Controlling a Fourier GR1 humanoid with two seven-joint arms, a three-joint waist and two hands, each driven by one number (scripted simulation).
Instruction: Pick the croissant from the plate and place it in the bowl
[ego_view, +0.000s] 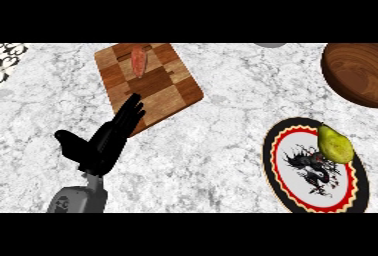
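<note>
A round plate (275, 165) with a black and red rim and a dark dragon figure lies at the lower right. On its upper right part rests a yellow-green, pear-shaped item (334, 145); I see no croissant. A brown wooden bowl (354, 72) sits at the upper right, cut off by the view's edge. My left hand (100, 145) stands open at the lower left, fingers straight and pointing up-right over the corner of a cutting board, far from the plate and holding nothing. My right hand does not show.
A checkered wooden cutting board (166, 85) lies at the upper middle with a pinkish elongated piece of food (139, 61) on it. A grey object (271, 44) peeks in at the top edge. A white patterned thing (9, 55) sits at the top left.
</note>
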